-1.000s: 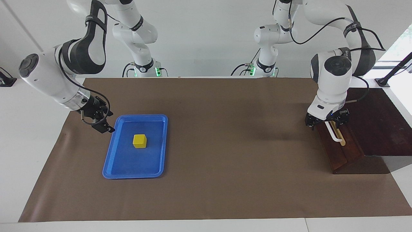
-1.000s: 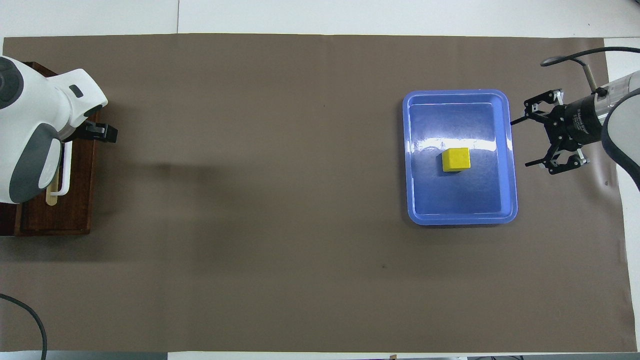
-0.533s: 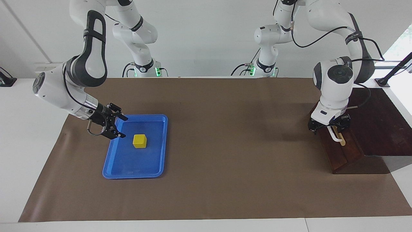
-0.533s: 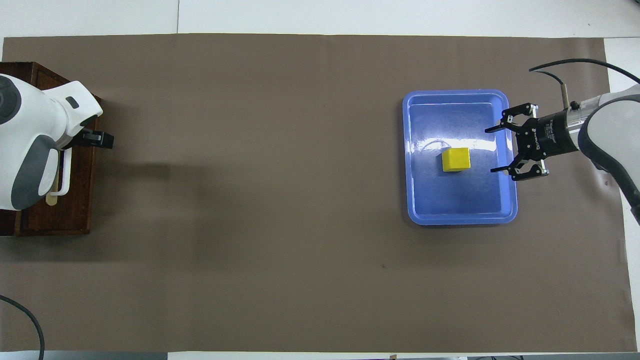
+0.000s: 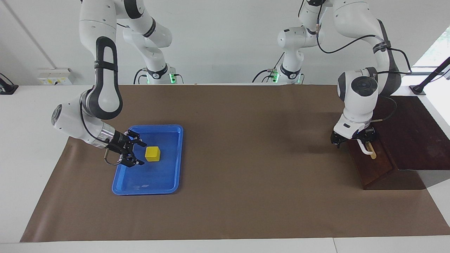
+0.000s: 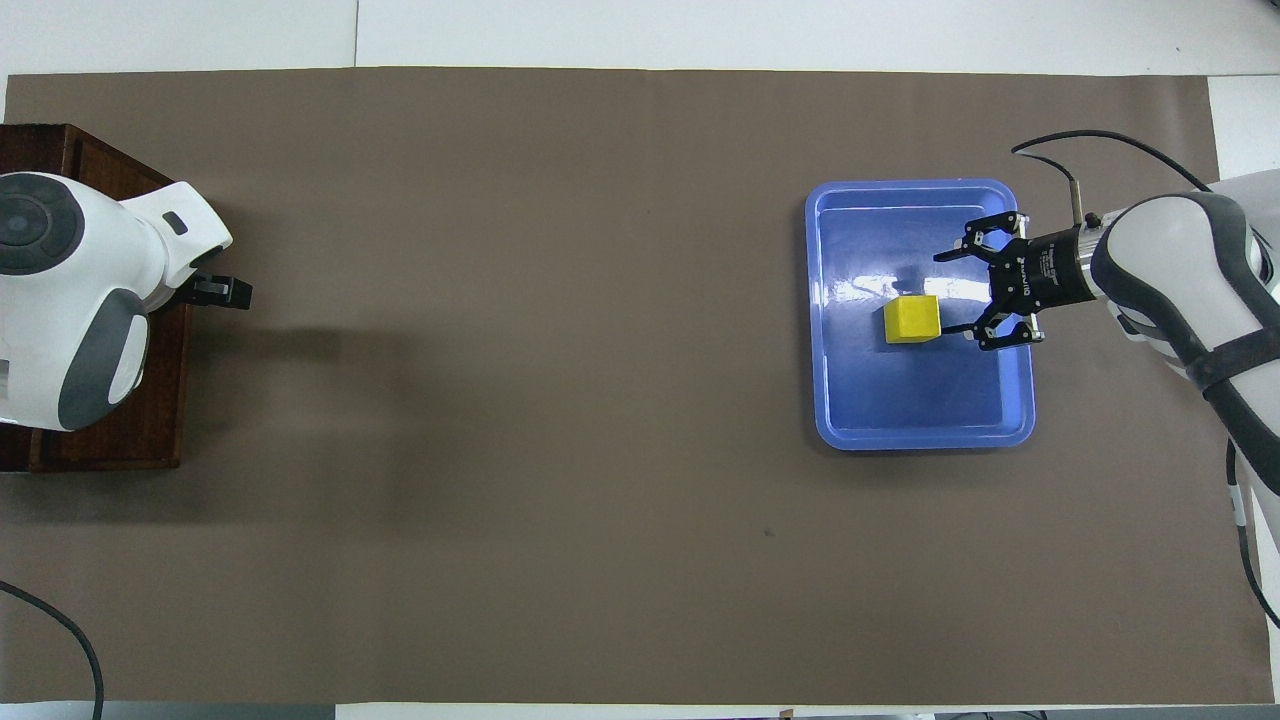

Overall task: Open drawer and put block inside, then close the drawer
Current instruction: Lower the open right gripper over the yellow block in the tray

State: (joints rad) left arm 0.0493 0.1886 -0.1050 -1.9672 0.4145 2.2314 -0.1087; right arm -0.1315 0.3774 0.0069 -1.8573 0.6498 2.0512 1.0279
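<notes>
1. Your right end effector [image 5: 139, 153] is low and points down at a slant from a bent, lowered forearm, with its fingers spread apart and nothing between them.
2. Your left arm bends down from a raised elbow, its wrist pointing straight down.
3. Your left end effector [image 5: 351, 140] is low, and you cannot make out how its fingers stand.

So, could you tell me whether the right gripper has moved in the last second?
Yes: the right gripper has moved in over the blue tray, toward the block.

The left arm [image 6: 80, 300] hides the drawer's handle [image 5: 365, 149] (overhead view).
</notes>
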